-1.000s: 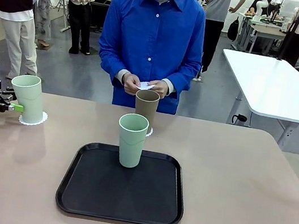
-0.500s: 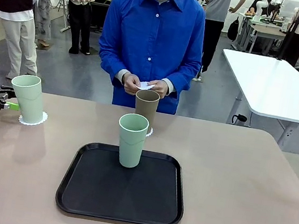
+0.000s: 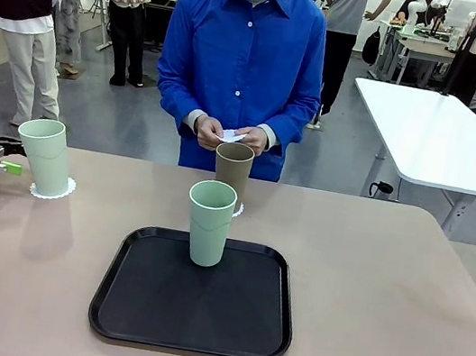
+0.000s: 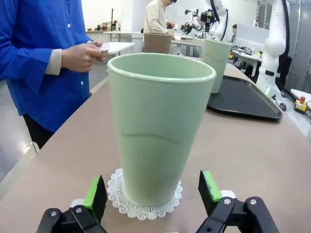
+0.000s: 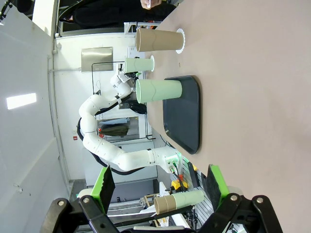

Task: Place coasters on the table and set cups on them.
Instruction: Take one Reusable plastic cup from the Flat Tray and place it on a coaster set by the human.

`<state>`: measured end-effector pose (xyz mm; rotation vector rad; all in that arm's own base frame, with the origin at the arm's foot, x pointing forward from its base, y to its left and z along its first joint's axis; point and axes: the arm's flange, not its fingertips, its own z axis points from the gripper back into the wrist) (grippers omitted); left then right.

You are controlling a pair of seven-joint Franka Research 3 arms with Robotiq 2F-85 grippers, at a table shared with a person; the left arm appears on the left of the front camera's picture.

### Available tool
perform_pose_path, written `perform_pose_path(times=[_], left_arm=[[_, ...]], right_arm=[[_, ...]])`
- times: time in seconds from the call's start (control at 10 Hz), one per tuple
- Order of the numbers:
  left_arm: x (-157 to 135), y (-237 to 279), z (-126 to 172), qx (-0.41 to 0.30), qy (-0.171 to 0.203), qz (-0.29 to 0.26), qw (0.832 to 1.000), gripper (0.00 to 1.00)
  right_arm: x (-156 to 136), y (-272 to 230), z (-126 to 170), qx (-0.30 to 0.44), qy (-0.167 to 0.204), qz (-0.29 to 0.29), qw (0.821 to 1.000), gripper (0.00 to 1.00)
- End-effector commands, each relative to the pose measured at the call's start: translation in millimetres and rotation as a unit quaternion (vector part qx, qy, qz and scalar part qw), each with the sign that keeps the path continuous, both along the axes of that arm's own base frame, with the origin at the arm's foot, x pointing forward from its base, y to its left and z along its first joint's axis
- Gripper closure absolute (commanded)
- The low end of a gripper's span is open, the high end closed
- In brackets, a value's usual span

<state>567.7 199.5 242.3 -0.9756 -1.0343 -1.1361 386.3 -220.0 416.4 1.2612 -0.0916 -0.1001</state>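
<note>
A mint cup [image 3: 45,157] stands upright on a coaster [image 3: 55,191] at the table's [image 3: 385,285] far left. My left gripper [image 3: 4,165] is open just left of it, fingers clear of the cup. In the left wrist view the same cup [image 4: 158,131] sits on its lacy coaster [image 4: 146,203], with the left gripper [image 4: 153,188] open around its base without touching. A brown cup [image 3: 232,170] stands on a coaster [image 3: 237,208] in front of the person. Another mint cup [image 3: 210,222] stands on the black tray [image 3: 193,308]. My right gripper [image 5: 160,184] hangs open and empty above the table.
The person at the far side holds a white coaster [image 3: 233,135] in both hands. The tray takes up the table's middle. A white table [image 3: 436,138] stands beyond the far right corner. The right wrist view, rolled sideways, shows the brown cup [image 5: 158,40] and tray [image 5: 187,114].
My left gripper has drawn back to the left, away from the mint cup, which stays standing on its coaster. Nothing else has moved.
</note>
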Motion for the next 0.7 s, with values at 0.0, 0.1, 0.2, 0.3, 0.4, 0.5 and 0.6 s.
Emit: perform_pose_path(times=[0.0, 0.1, 0.2, 0.3, 0.4, 0.5, 0.6], left_arm=[[-12, 11, 22, 0.055, -0.008, -0.009, 0.998, 0.0], [-26, 6, 46, 0.091, 0.046, 0.021, 0.995, 0.0], [-43, -7, 80, 0.143, 0.099, 0.074, 0.982, 0.0], [-58, -18, 103, 0.184, 0.116, 0.113, 0.969, 0.0], [-65, -26, 119, 0.224, 0.115, 0.133, 0.959, 0.0], [-70, -30, 136, 0.255, 0.122, 0.15, 0.948, 0.0], [-75, -36, 156, 0.298, 0.136, 0.167, 0.93, 0.0]], right_arm=[[-3, 2, 0, 0.004, -0.001, 0.001, 1.0, 0.0], [-3, 2, 0, 0.004, -0.001, 0.001, 1.0, 0.0], [-3, 2, 0, 0.004, -0.001, 0.001, 1.0, 0.0], [-3, 2, 0, 0.004, -0.001, 0.001, 1.0, 0.0], [-3, 2, 0, 0.004, -0.001, 0.001, 1.0, 0.0], [-3, 2, 0, 0.004, -0.001, 0.001, 1.0, 0.0], [-3, 2, 0, 0.004, -0.001, 0.001, 1.0, 0.0]])
